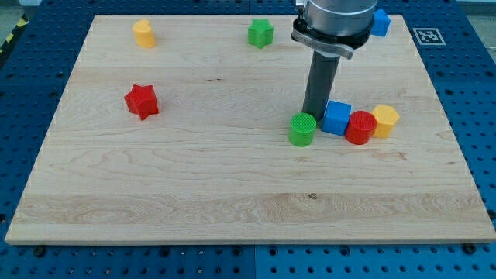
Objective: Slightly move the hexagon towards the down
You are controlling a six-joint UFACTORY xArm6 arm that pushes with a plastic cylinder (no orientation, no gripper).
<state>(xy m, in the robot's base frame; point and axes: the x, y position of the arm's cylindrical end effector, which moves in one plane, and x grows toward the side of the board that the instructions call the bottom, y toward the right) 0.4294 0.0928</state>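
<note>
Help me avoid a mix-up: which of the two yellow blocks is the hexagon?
The yellow hexagon at the view's right, ending the row beside the red cylinder. The other yellow block, top left, stands alone with a rounded top.

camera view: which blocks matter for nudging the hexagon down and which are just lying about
In the job:
yellow hexagon block, right end of the row
my tip, behind the green cylinder

Lying about:
green cylinder block
blue cube
red cylinder block
red star block
green star block
yellow block
blue block

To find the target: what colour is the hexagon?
Yellow; the hexagon is at the right end of the row, in the camera view.
</note>
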